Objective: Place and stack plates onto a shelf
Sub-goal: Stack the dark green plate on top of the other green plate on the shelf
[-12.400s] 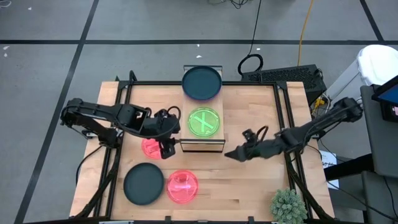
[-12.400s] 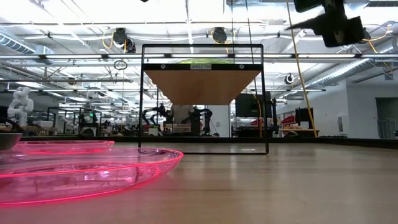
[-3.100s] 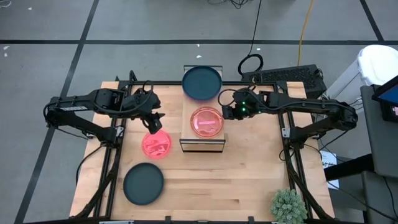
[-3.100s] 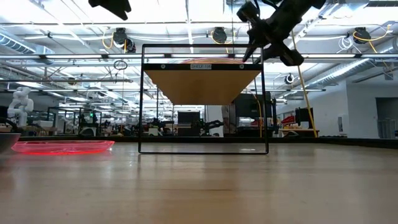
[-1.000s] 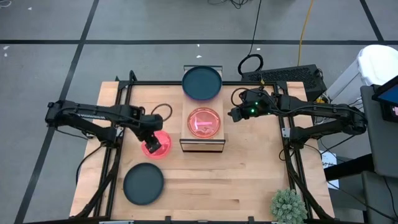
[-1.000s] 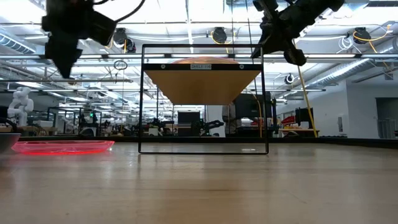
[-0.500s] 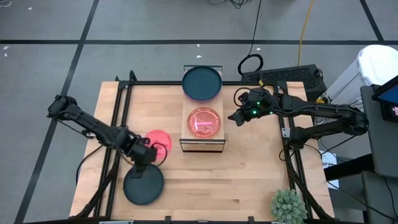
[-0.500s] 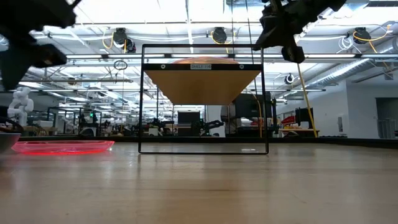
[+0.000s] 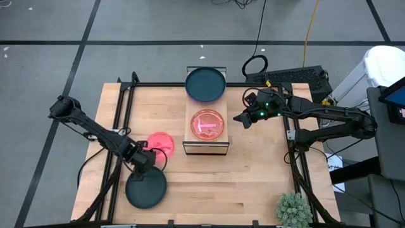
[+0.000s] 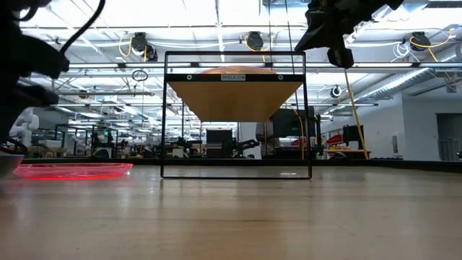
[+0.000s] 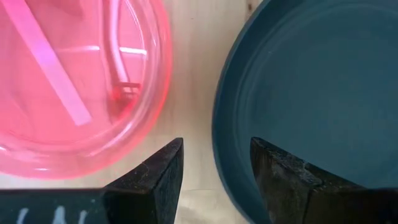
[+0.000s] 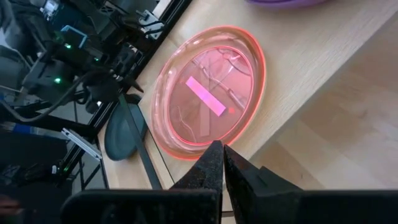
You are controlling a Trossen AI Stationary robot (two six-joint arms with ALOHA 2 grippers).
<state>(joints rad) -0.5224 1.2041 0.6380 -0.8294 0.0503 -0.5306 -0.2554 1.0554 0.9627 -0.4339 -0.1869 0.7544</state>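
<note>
Dark teal and nearly black, the plate at about seven o'clock on the table was the leftmost thing we saw, and the left gripper hovered over its far rim with its fingers parted, holding nothing. In the left wrist view, one finger stood over bare wood in the gap between plates and the other finger over the dark plate's edge. Just beyond, near nine o'clock, lay a translucent pink plate flat on the table, close beside the dark one but apart from it. At the table's centre stood the shelf, and on its wood top rested another pink plate, on top of whatever lay beneath it; we could not tell what from above. On the back part of the shelf's top at twelve o'clock sat a second dark teal plate, and the right wrist view caught the edge of a purple plate under it. To the right of the shelf, at about two o'clock, the right gripper hung in the air, its fingers pressed together and empty.
</note>
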